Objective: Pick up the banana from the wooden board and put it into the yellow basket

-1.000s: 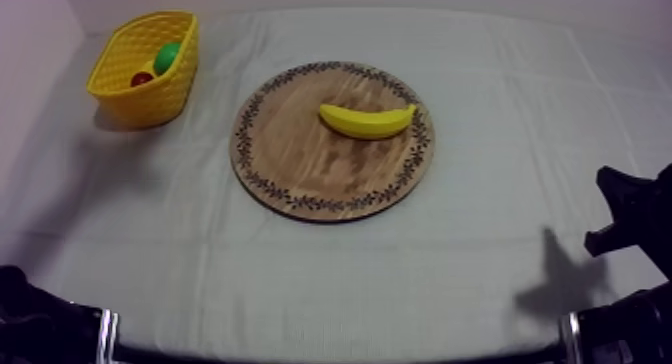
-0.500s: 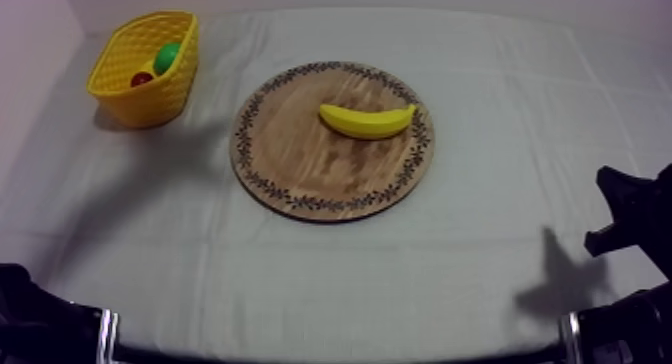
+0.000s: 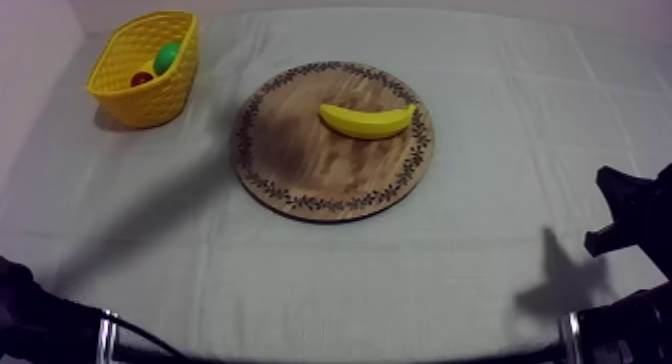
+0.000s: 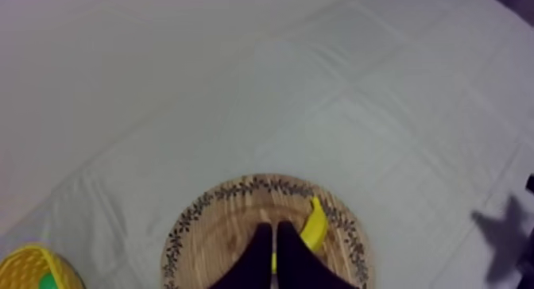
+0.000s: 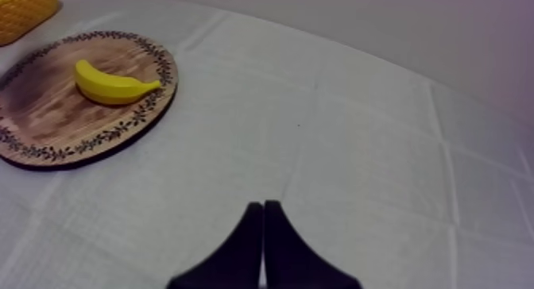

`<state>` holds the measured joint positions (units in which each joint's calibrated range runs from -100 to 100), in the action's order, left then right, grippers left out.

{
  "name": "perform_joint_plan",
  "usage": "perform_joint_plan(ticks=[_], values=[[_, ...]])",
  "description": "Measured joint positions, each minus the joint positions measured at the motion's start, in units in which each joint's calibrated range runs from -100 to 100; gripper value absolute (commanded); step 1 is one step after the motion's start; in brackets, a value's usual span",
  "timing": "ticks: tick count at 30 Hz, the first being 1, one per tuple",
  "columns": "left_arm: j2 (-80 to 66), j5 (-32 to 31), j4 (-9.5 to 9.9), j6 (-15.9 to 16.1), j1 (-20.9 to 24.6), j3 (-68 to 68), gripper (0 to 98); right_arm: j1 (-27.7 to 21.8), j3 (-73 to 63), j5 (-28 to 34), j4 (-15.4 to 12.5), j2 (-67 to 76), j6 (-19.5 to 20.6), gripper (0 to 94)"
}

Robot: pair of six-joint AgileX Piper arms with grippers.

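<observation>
A yellow banana (image 3: 367, 120) lies on the right half of the round wooden board (image 3: 320, 173) in the middle of the table. The yellow basket (image 3: 150, 100) stands at the far left. My left gripper (image 4: 274, 229) is shut on nothing and hangs above the board (image 4: 210, 229), its tips high above the banana (image 4: 315, 225). Well short of the board (image 5: 63, 125) and the banana (image 5: 111, 84), my right gripper (image 5: 263, 206) hovers over bare cloth, shut and holding nothing. The right arm (image 3: 625, 213) rests low at the right edge.
Inside the basket lie a green fruit (image 3: 167, 56) and a small red fruit (image 3: 142, 78). The left arm (image 3: 35, 318) shows as a dark shape at the lower left. Its shadow falls across the cloth and the board's left part.
The left arm's shadow has swept from beside the basket across the cloth onto the board's left part. Banana, basket and right arm have not moved.
</observation>
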<state>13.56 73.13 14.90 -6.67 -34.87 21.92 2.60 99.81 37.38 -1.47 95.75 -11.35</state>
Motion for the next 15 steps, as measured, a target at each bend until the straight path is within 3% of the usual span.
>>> perform_joint_plan(ticks=[9,15], values=[[6.35,-8.09,-2.27,9.16,-0.08,-3.39,0.0,0.0,0.0,0.0,0.0,0.0,0.0,0.3],[9.12,-12.4,-2.46,15.51,0.18,-4.55,0.0,0.0,0.0,0.0,0.0,0.0,0.0,0.3]])
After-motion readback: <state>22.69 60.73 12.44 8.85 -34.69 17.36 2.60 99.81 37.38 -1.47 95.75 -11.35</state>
